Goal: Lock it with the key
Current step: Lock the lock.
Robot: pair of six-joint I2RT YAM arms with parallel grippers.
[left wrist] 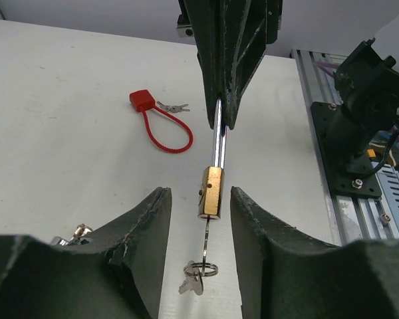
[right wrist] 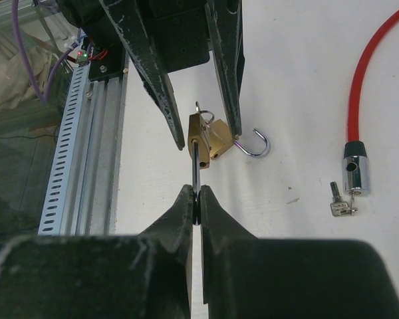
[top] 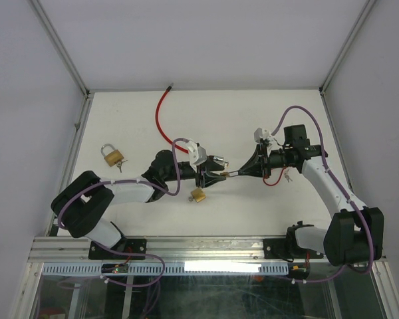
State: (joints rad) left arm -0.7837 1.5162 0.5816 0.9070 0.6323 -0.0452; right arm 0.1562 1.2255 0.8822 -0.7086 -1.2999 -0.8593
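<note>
A small brass padlock hangs in the air between my two grippers. My right gripper is shut on its silver shackle, as the right wrist view shows. A key sticks in the lock's bottom end, with a key ring and a second key dangling from it. My left gripper is open, its fingers on either side of the lock body and key, not touching them. In the right wrist view the lock body sits between the left fingers.
A second brass padlock with its shackle open lies on the table under the grippers. A third padlock with keys lies at the left. A red cable lock ends in a silver cylinder. A red padlock lies near the right arm.
</note>
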